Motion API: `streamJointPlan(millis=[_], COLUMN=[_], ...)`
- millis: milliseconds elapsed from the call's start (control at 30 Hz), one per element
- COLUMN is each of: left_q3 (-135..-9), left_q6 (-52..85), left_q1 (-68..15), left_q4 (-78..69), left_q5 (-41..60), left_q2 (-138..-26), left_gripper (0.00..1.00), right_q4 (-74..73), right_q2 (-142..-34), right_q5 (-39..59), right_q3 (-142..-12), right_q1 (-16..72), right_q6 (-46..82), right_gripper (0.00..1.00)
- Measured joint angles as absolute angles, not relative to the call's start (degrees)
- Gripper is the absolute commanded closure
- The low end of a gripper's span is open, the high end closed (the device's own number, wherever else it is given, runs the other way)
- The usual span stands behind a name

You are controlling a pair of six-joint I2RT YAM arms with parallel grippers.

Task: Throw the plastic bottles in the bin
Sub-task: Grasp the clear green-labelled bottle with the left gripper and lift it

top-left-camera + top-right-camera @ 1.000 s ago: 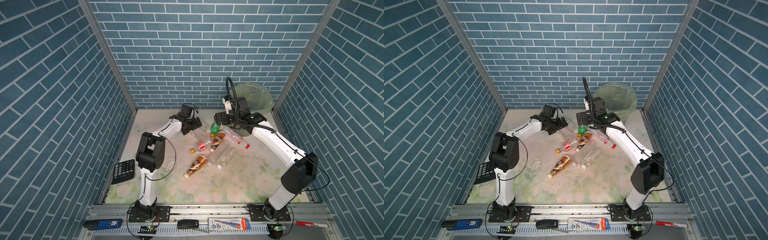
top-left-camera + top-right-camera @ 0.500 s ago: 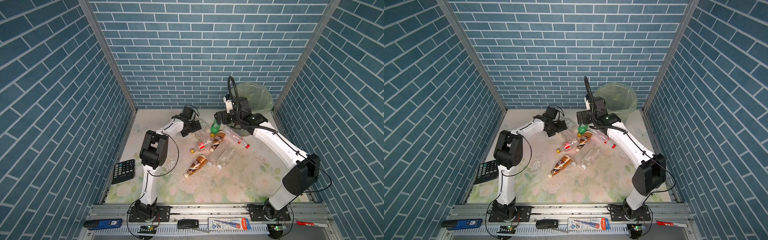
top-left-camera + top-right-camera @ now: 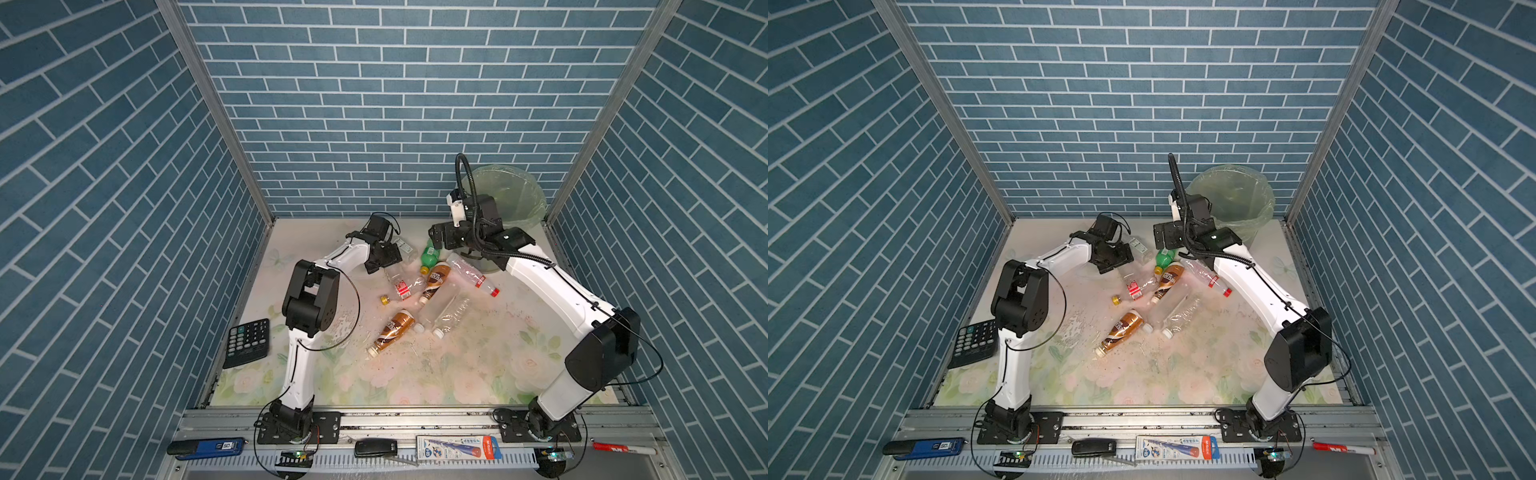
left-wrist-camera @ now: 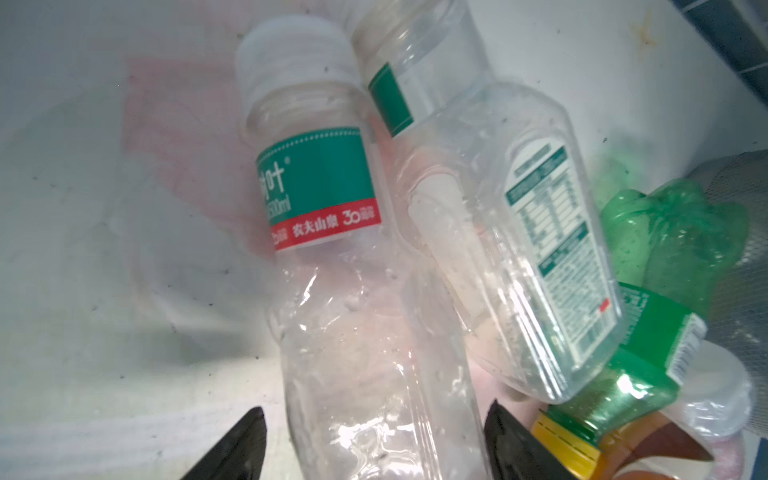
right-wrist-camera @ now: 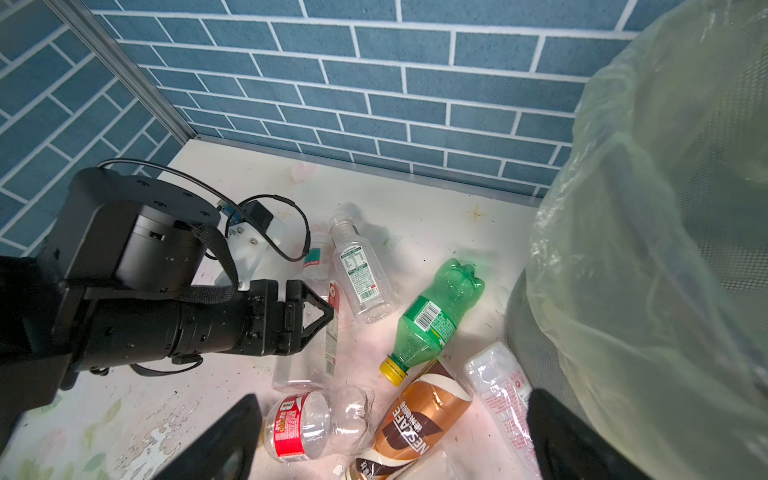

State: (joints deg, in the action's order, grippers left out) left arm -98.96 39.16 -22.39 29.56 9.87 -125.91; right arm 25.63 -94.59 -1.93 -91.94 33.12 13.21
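My left gripper [image 4: 374,440] [image 3: 394,259] is low over the mat. Its open jaws stand on either side of a lying clear plastic bottle [image 4: 332,208] with a green and red label, and a gap shows on one side. A square clear bottle [image 4: 519,249] and a green bottle [image 3: 429,255] [image 5: 432,316] lie beside it. My right gripper [image 5: 390,436] [image 3: 433,241] hangs open and empty above a brown bottle [image 5: 419,415] and a crushed red-labelled bottle [image 5: 307,428]. The bin [image 3: 511,195] [image 5: 665,249] stands right behind that gripper.
More bottles lie mid-mat: a second brown one [image 3: 392,330], two clear ones [image 3: 446,311] and a red-capped one [image 3: 473,274]. A yellow cap [image 3: 385,299] sits on the red-labelled bottle near them. A calculator [image 3: 248,343] rests at the left edge. Brick walls close three sides.
My left arm has reached further over the mat towards the bottles and its jaws have narrowed around the clear bottle. The right arm has barely moved.
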Motion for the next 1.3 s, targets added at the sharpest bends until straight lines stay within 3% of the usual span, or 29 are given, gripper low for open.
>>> streamJointPlan(millis=[133, 600, 1000, 1300], left_q3=[-96.7, -88.1, -74.6, -66.1], left_q6=[38.5, 36.2, 35.9, 35.7], left_q1=[-21.9, -19.0, -15.0, -15.0], left_q4=[29.8, 28.4, 17.0, -4.9], left_q5=[9.3, 7.7, 14.3, 25.4], left_q2=[-125.9, -120.7, -109.5, -101.5], left_gripper=[0.21, 0.43, 0.45, 0.45], right_q4=[25.4, 24.8, 24.7, 24.5], right_q2=[-94.6, -94.6, -94.6, -97.3], right_q5=[-1.9, -1.8, 1.0, 6.8], right_q3=[-91.9, -90.9, -90.9, -92.8], right_q1=[33.1, 33.1, 33.1, 33.1], right_q6=[13.2, 13.2, 14.5, 19.6], right_gripper=[0.01, 0.01, 0.01, 0.01])
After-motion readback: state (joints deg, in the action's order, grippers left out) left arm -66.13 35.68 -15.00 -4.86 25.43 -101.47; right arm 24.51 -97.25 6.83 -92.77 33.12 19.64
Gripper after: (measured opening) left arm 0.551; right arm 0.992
